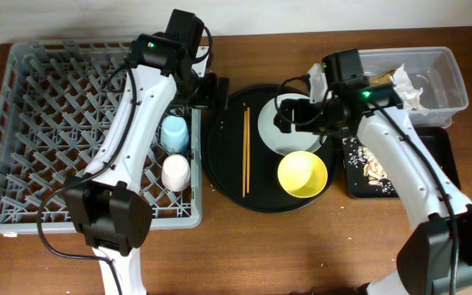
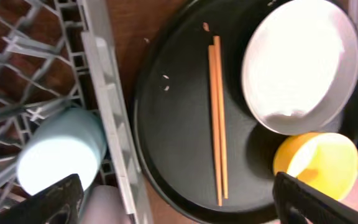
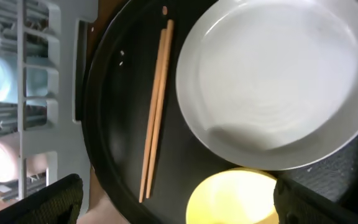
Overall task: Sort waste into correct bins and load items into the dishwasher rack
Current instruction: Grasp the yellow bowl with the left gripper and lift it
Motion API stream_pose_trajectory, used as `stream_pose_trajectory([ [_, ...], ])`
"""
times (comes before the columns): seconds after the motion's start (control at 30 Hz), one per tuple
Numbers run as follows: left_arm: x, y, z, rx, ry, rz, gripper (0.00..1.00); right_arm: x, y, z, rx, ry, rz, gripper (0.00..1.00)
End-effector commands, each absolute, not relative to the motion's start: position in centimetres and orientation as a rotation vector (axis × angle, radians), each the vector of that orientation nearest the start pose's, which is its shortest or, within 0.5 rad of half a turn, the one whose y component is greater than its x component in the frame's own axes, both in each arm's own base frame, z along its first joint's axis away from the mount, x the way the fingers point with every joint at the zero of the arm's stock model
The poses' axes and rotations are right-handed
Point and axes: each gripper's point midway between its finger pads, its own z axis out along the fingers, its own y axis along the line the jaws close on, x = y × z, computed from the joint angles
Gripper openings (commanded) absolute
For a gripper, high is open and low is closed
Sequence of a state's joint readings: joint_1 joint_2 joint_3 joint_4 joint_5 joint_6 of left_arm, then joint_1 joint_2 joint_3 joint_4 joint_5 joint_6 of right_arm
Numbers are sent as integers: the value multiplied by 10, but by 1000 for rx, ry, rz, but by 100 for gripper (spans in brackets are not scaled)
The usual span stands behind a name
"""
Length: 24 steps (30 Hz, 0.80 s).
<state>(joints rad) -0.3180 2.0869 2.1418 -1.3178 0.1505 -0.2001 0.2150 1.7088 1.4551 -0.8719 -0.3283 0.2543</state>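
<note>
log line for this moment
left tool open | right tool open over plate | blue cup, pink cup in rack | chopsticks, bowl on round tray

The rack (image 1: 23, 123) is grey with a criss-cross grid, and in it I see a light blue cup (image 1: 174, 131) and a pink cup (image 1: 175, 172). On the brown tabletop (image 1: 301, 254), the round tray (image 1: 224, 164) is black, the chopsticks (image 1: 246, 152) are light brown, the plate (image 1: 270, 135) is pale grey-green and the bowl (image 1: 302, 174) is yellow. Beige scraps (image 1: 375, 168) speckle a black flat tray (image 1: 447, 156).

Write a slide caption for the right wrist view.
Right gripper open above round black tray holding plate, chopsticks and yellow bowl; blue cup and pink cup in the rack.
</note>
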Motion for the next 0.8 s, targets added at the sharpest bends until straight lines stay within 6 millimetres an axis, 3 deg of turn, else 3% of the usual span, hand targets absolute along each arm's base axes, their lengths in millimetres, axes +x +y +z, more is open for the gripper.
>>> stream_pose_trajectory([
  [0.0, 430, -184, 187, 198, 2863, -418, 90, 394, 142, 171, -34, 2690, 548, 94],
  [0.03, 429, -188, 185, 206, 2870, -418, 84, 394, 142, 171, -20, 2692, 552, 91],
  [0.1, 422, -205, 166, 262, 2913, -412, 79, 394, 142, 172, -7, 2690, 555, 82],
  [0.17, 421, -211, 147, 257, 2950, -337, 77, 394, 145, 172, 26, 2695, 565, 77],
  [0.23, 424, -211, 141, 241, 2954, -319, 75, 394, 145, 170, 35, 2697, 526, 71],
  [0.3, 429, -215, 142, 244, 2931, -333, 72, 397, 127, 165, 170, 2703, 403, 66],
  [0.43, 421, -236, 141, 315, 2922, -344, 71, 384, 101, 154, 265, 2771, 263, 67],
  [0.47, 416, -243, 139, 339, 2929, -346, 71, 381, 97, 153, 278, 2786, 255, 72],
  [0.57, 393, -273, 136, 450, 2944, -365, 63, 379, 72, 151, 371, 2801, 242, 75],
  [0.67, 380, -291, 136, 522, 2938, -369, 62, 378, 67, 152, 393, 2813, 315, 75],
  [0.77, 379, -296, 136, 513, 2932, -379, 61, 363, 65, 147, 387, 2876, 298, 75],
])
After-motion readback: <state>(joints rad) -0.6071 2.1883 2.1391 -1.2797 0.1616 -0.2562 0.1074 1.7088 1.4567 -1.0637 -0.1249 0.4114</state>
